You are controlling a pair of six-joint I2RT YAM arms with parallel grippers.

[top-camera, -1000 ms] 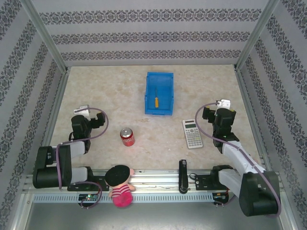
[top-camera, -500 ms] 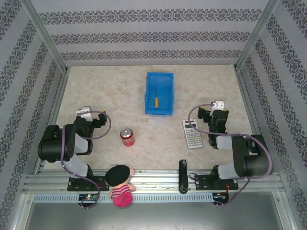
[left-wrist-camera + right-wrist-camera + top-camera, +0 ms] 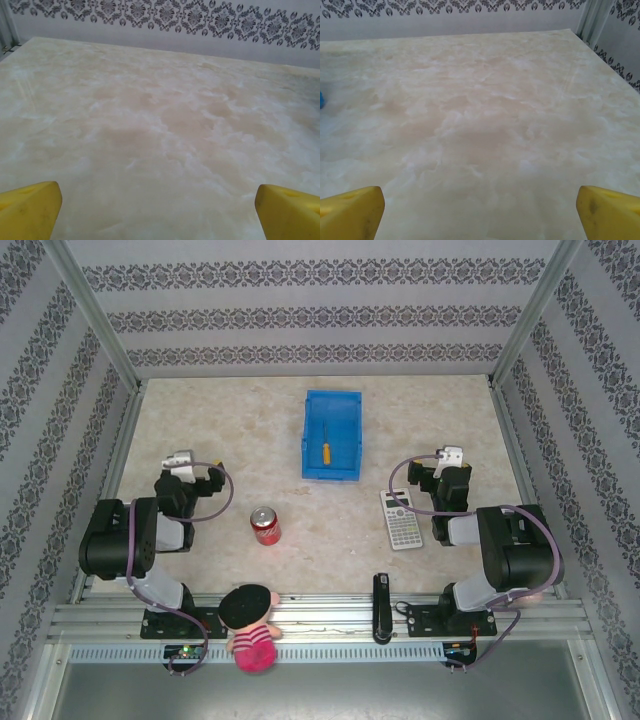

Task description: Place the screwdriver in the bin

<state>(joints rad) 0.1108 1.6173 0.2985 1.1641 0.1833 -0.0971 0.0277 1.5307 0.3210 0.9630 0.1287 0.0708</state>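
- Blue bin [image 3: 343, 425] stood at the far middle of the tabletop [image 3: 230, 420], and the screwdriver [image 3: 323, 452] lay inside it on its floor.
- Left tool [image 3: 160, 212] hung low over bare marble, its yellow fingers [image 3: 29, 210] spread wide and gripping nothing, well left of the can [image 3: 265, 525].
- Right tool [image 3: 480, 212] was likewise spread wide with nothing between its fingers, just right of the calculator [image 3: 401, 518].
- Both tools sat well apart from the bin.

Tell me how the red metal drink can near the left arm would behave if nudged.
The red metal drink can stands upright, so a high push would probably tip it. Once down, its round body would likely roll on the smooth marbled tabletop. Its glossy sides may slip when gripped.
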